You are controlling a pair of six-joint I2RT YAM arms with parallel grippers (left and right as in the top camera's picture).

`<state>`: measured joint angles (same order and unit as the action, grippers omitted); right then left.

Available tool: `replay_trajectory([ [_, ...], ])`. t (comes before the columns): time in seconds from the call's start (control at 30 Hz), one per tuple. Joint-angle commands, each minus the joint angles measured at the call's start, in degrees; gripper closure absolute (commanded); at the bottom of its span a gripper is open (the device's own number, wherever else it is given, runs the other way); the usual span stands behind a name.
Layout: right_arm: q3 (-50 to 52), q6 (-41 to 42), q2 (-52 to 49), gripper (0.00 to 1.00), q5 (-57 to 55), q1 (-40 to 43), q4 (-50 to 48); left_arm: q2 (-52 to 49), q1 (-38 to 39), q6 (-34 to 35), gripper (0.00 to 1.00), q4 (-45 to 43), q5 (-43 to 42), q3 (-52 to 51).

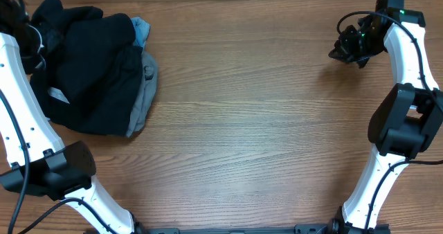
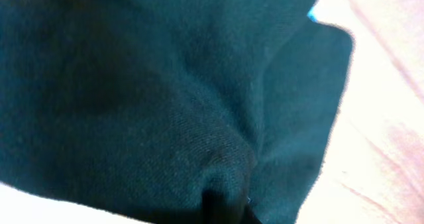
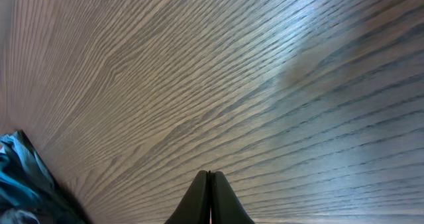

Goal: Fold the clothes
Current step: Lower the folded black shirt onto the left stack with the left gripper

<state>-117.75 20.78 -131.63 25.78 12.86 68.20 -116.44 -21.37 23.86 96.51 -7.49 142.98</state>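
Observation:
The clothes lie in a heap at the table's far left. The black T-shirt (image 1: 83, 50) is bunched up on top of the heap. My left gripper (image 1: 36, 46) is at the heap's left edge, half hidden by the arm and cables. In the left wrist view black fabric (image 2: 165, 98) fills the frame and puckers into the dark fingertips (image 2: 225, 207), which look shut on it. My right gripper (image 1: 342, 52) hovers at the far right of the table, far from the heap. Its fingers (image 3: 210, 181) are pressed together and empty above bare wood.
A black garment with a slanted white strip label (image 1: 57, 94) lies in the same heap. A light-blue garment (image 1: 140, 30) and a grey one (image 1: 144, 88) stick out on its right side. The heap's edge shows at the lower left of the right wrist view (image 3: 20, 177).

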Motion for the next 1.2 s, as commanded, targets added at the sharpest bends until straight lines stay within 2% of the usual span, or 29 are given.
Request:
replay_trajectory([
  [0.0, -1.64, 0.09, 1.14, 0.96, 0.90, -0.44, 0.44, 1.73, 0.37, 1.05, 0.96, 0.28, 1.75, -6.45],
  [0.2, -1.64, 0.07, 1.14, 0.96, 0.90, -0.44, 1.55, 1.79, 0.15, 1.68, 0.96, 0.31, 1.79, -12.52],
  [0.23, -1.64, 0.07, 1.14, 0.96, 0.90, -0.44, 1.55, 1.84, -0.07, 1.68, 0.85, 0.31, 1.97, -13.11],
  [0.27, -1.64, 0.07, 1.14, 0.96, 0.90, -0.44, 1.55, 1.84, -0.11, 1.62, 0.62, 0.31, 1.97, -13.14],
  [0.3, -1.64, 0.07, 1.14, 0.96, 0.90, -0.44, 1.55, 1.95, -0.11, 1.62, 0.10, 0.31, 1.99, -13.14],
  [0.33, -1.64, 0.07, 1.14, 0.96, 0.90, -0.44, 1.55, 2.12, -0.11, 1.62, 0.00, 0.31, 2.25, -13.14],
  [0.57, -1.64, -0.15, 1.14, 0.96, 0.87, -0.44, 1.42, 7.87, -0.11, 3.21, 0.00, 0.31, 11.19, -13.07],
  [0.67, -1.64, -0.15, 1.14, 0.96, 0.87, -0.44, 1.14, 11.43, -0.09, 3.17, 0.00, 0.31, 10.84, -13.07],
  [0.7, -1.64, -0.15, 1.14, 0.96, 0.87, -0.44, 1.14, 12.87, 0.00, 3.21, 0.09, 0.28, 10.86, -13.07],
  [0.73, -1.64, -0.15, 1.14, 0.96, 0.87, -0.44, 1.14, 14.27, 0.02, 3.21, 0.50, 0.04, 10.93, -13.07],
  [0.77, -1.64, -0.15, 1.14, 0.96, 0.87, -0.44, 1.09, 15.15, 0.02, 3.21, 0.82, -0.72, 10.93, -13.07],
  [0.8, -1.64, -0.15, 1.14, 0.96, 0.87, -0.44, 0.98, 15.78, 0.02, 3.21, 0.96, -1.68, 10.97, -13.07],
  [0.93, -1.64, -0.15, 1.14, 0.96, 0.87, -0.44, 0.70, 14.12, 0.72, 3.19, 0.96, -4.92, 11.56, -15.23],
  [1.17, -1.64, -0.15, 1.14, 0.96, 0.87, -0.44, 0.90, 9.05, 2.29, 3.19, 0.96, -13.44, 14.34, -31.58],
])
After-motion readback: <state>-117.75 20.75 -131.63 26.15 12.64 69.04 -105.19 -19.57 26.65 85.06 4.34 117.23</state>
